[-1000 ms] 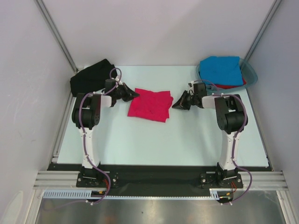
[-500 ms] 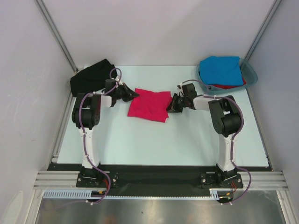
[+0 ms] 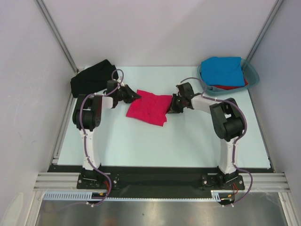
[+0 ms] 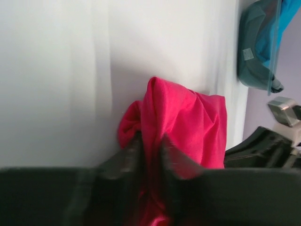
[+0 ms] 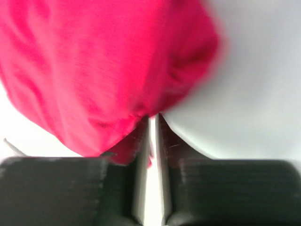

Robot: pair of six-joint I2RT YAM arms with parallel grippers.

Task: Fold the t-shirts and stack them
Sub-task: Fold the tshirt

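The black t-shirt (image 3: 91,79) lies rumpled at the far left corner of the counter (image 3: 188,141); mid-counter the crimson-pink t-shirt (image 3: 148,107), soft creased cloth folded to a rough rectangle, is grasped at its left edge by the left pincer (image 3: 135,96) and at its right by the right pincer (image 3: 172,106). The blue t-shirt (image 3: 223,70) lies over the red t-shirt (image 3: 231,87) in the translucent teal tub (image 3: 254,74); stacking seems barely begun.

The near half of the table (image 3: 164,146) lies open from side to side. So does the far strip between the black shirt (image 3: 91,77), heaped in the far left corner, and the teal tub (image 3: 254,74) in the far right one, piled with the blue shirt (image 3: 223,69). The middle is barred: the left gripper (image 3: 137,96) and right gripper (image 3: 172,108) reach in from either side, each nipping an edge of the crimson-pink shirt (image 3: 146,108).
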